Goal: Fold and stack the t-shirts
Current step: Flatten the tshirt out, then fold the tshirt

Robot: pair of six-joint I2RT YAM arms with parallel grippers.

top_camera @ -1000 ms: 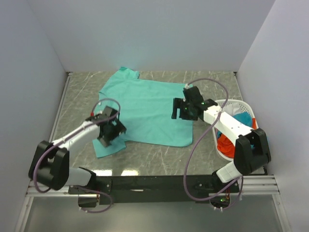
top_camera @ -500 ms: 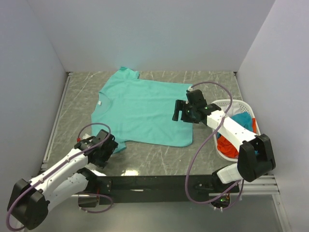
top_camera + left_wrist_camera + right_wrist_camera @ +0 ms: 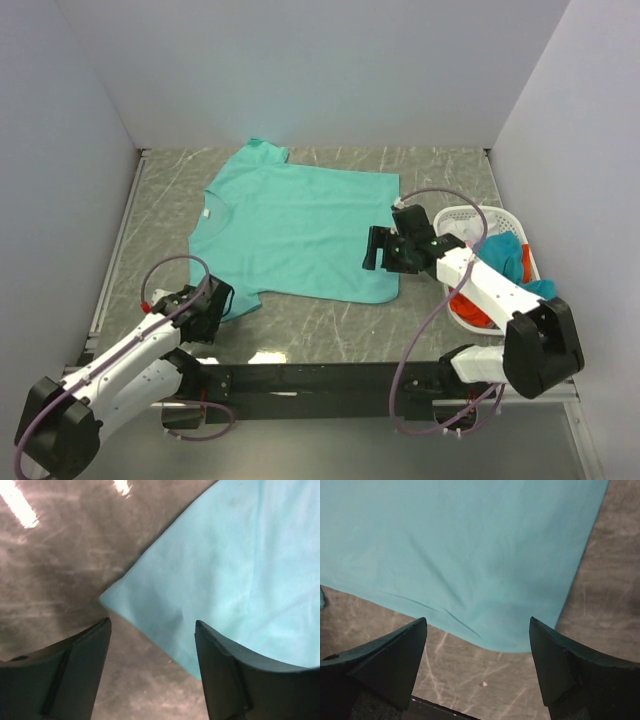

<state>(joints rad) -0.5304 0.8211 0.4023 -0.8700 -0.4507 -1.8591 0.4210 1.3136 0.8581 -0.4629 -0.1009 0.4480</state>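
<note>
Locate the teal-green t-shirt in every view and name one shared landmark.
Top external: teal-green t-shirt spread flat mid-table.
Left wrist: its sleeve corner, upper right.
Right wrist: its hem corner fills the top.
Shared landmark: the grey marbled tabletop bordering the cloth.

Left tool (image 3: 216, 303): drawn back from above the near sleeve (image 3: 243, 296) of the teal-green t-shirt (image 3: 300, 225) toward the near-left corner of the desk (image 3: 320, 320), and now just off the sleeve tip, jaws apart. The cloth earlier bunched beneath it lies flat, and the collar (image 3: 207, 212) has come into view. Right tool (image 3: 375, 250): moved from the shirt's right side toward the near edge, and now over the near-right hem corner.
</note>
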